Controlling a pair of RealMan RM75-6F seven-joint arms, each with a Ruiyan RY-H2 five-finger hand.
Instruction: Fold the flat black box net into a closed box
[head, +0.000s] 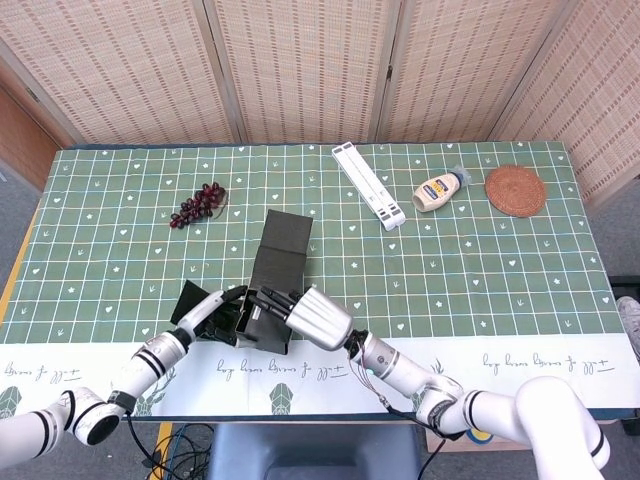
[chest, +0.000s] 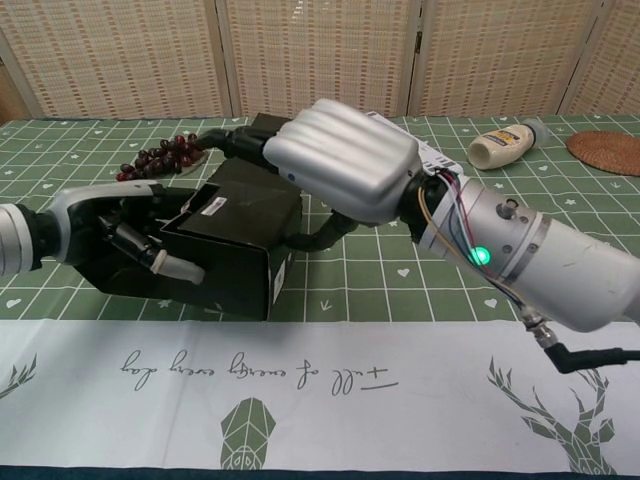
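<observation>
Head view: one black box net (head: 270, 285), partly folded, is held above the green tablecloth (head: 480, 260). Its long axis runs from the near table edge toward the far screens, with one flat flap pointing away from the robot. One bunch of grapes (head: 198, 204) lies beyond and to the left of the net. One white bar (head: 369, 186), one mayonnaise bottle (head: 440, 190) and one woven coaster (head: 515, 190) lie well apart to its far right. The left hand (head: 215, 315) grips the net's near left side. The right hand (head: 305, 315) rests on the net's near right side, fingers spread over the top.

Chest view: the net (chest: 235, 240) forms an open-sided box. The left hand (chest: 120, 235) reaches into the opening, holding the wall. The right hand (chest: 335, 170) arches over the top panel, thumb below it.
</observation>
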